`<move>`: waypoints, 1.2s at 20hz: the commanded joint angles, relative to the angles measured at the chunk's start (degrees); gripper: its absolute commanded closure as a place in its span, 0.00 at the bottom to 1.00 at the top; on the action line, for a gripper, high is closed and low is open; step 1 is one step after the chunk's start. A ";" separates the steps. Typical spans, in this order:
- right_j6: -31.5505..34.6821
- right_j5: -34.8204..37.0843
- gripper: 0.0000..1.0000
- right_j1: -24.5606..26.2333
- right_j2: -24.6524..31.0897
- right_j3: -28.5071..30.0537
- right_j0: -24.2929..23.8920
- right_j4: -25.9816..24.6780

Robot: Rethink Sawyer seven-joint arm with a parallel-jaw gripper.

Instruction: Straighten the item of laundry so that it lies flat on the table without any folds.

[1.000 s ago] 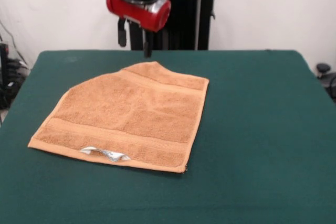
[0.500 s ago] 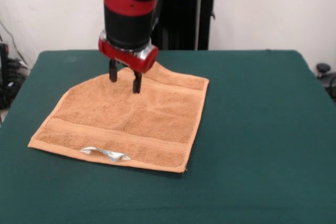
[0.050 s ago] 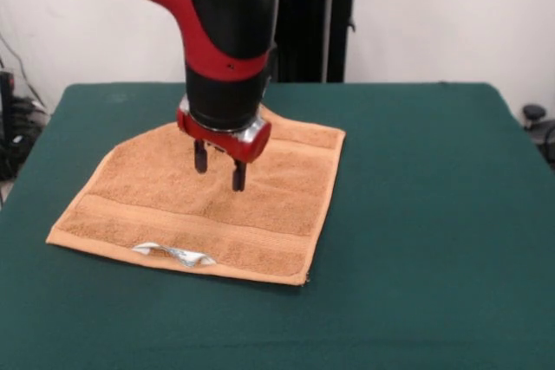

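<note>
The item of laundry (image 3: 156,188), an orange-tan towel, lies on the left half of the green table (image 3: 416,214). Its far left corner is folded over, so that edge runs diagonally. A small white tag (image 3: 173,254) shows at the near hem. My gripper (image 3: 219,172) hangs open above the middle of the towel, its two dark fingers pointing down with a gap between them and nothing held. The red and black arm hides part of the towel's far edge.
A black stand (image 3: 312,23) rises behind the table's far edge. Cables and dark gear (image 3: 13,127) sit off the table's left side, and a small dark object (image 3: 533,114) off the right.
The arm has come down and toward the camera, from above the towel's far edge to over its middle. The towel has not moved.
</note>
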 commanded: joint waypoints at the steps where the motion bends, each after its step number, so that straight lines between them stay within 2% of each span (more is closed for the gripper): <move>1: 7.35 -7.90 0.00 -0.16 8.22 2.66 -0.07 -0.74; 3: 6.34 -8.56 0.00 -1.01 7.48 3.44 0.34 -2.26; 9: 5.77 -2.27 0.00 -2.04 6.74 1.03 0.01 -1.62; 15: 7.97 -12.02 0.00 -5.00 9.00 10.81 -1.51 -1.30; 19: 8.23 -11.49 0.00 -4.46 7.28 9.82 0.00 -2.23; 24: 8.08 -13.04 0.00 -5.17 7.29 11.64 0.11 -2.55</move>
